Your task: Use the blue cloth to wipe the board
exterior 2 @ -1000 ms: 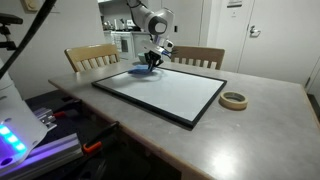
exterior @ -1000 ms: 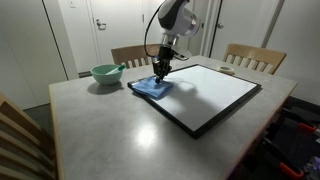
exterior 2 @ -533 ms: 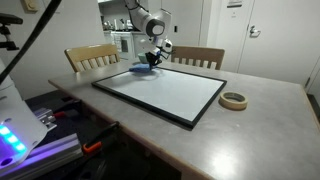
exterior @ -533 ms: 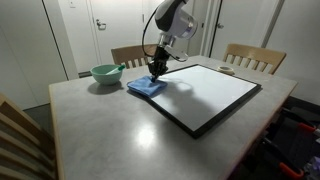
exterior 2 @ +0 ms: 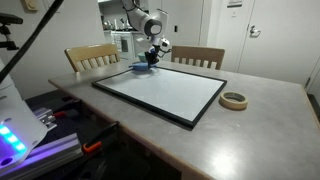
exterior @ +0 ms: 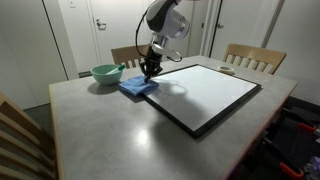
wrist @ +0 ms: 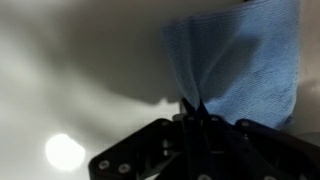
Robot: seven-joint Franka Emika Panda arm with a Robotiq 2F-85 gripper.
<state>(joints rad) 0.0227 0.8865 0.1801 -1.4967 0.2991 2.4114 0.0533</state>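
1. End effector (exterior: 150, 70): pinching, jaws fully together, a raised fold of the small soft medium-blue fabric cloth (exterior: 135, 89).
2. Resting the cloth's remainder over a corner of the large glossy white black-framed rectangular board (exterior: 210, 92).

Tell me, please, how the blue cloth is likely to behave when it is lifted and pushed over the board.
Probably floppy: the blue cloth puckers into creases where the hand pinches it. Likely light, since a small pinch gathers it. On the glossy board it may bunch or fold rather than slide flat.
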